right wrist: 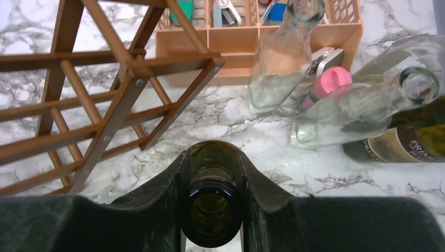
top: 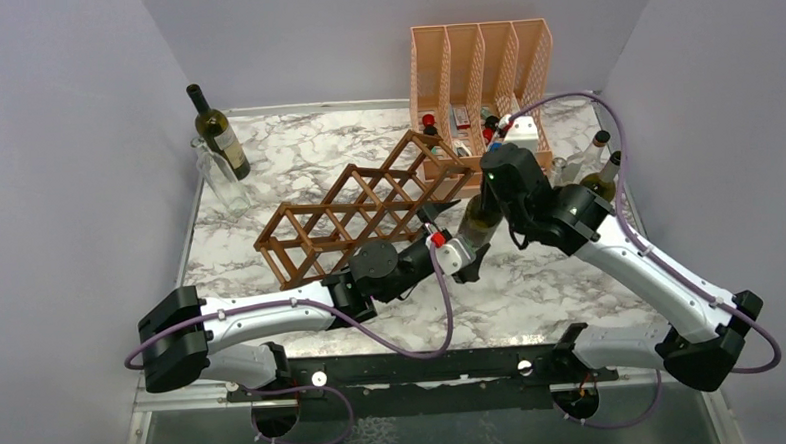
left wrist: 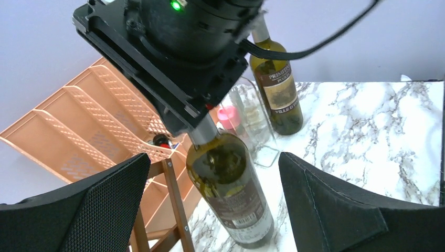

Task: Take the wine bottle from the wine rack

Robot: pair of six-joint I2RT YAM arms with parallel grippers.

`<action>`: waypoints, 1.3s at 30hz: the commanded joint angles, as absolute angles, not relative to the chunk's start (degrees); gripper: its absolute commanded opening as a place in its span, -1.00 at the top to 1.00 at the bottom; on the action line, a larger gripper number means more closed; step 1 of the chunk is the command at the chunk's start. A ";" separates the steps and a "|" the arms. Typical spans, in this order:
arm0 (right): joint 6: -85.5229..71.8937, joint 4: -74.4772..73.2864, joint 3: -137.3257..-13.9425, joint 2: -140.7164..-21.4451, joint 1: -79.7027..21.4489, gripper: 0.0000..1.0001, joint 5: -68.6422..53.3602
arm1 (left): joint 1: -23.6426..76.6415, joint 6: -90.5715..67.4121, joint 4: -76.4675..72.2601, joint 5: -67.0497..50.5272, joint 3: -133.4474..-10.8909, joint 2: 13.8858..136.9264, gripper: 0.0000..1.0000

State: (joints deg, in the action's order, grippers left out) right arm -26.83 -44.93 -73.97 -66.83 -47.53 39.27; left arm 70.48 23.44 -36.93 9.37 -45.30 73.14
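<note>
My right gripper [right wrist: 212,176] is clamped on the neck of the dark green glass wine bottle [top: 479,220]. The bottle stands upright just beside the right end of the long brown wooden lattice wine rack [top: 364,213], outside its cells. My left gripper [left wrist: 212,163] gapes wide near that same end, facing the bottle's body without touching it.

Wine rack [top: 363,208]: 1. Peach file organiser [top: 482,63]: 1, with 4 slots.
Dark wine bottles: 3, namely rear-left bottle [top: 221,134], centre bottle [top: 479,220] and right bottle [top: 601,180].
Clear glass bottles: 4, namely left clear bottle [top: 222,181], clear bottle beside organiser [right wrist: 283,58] and two clear bottles beside pink cap [right wrist: 362,107].
Pink-capped item [right wrist: 330,81]: 1.
Small items inside the organiser: count indeterminate.
</note>
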 commanded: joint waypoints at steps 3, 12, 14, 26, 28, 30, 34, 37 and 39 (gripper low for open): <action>-22.38 -45.89 -78.58 -69.46 -39.27 0.98 31.83 | 70.49 25.42 -39.30 14.15 -44.36 71.80 -0.98; -17.82 -43.07 -79.62 -71.74 -31.44 0.98 27.32 | 70.31 26.40 -40.29 15.75 -43.87 71.11 -0.98; -17.13 -42.13 -79.19 -72.29 -30.70 0.98 26.55 | 70.23 26.45 -40.36 15.78 -43.85 70.95 -0.98; -16.52 -40.89 -75.30 -72.19 -30.41 0.25 23.89 | 69.79 27.16 -40.49 16.00 -43.68 69.81 -0.98; -15.98 -41.16 -75.64 -71.76 -30.41 -0.01 23.70 | 69.70 27.37 -40.48 16.00 -43.69 69.68 -0.98; -15.63 -41.50 -76.05 -71.24 -30.41 -0.25 23.86 | 69.64 27.63 -40.46 16.06 -43.60 69.61 -0.98; -14.50 -41.92 -76.72 -69.60 -30.41 -0.71 23.82 | 68.91 27.62 -40.48 16.26 -43.72 69.60 -0.98; -13.86 -42.39 -77.27 -68.35 -30.41 -0.92 22.85 | 67.54 26.83 -40.45 16.19 -43.86 69.11 -0.98; -13.37 -42.86 -78.12 -67.49 -30.41 -1.00 21.82 | 66.04 26.37 -40.43 16.16 -44.02 68.65 -0.98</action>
State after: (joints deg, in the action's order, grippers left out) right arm -14.96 -42.89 -76.03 -70.19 -30.63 24.27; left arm 68.47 27.24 -38.50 14.79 -44.42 70.81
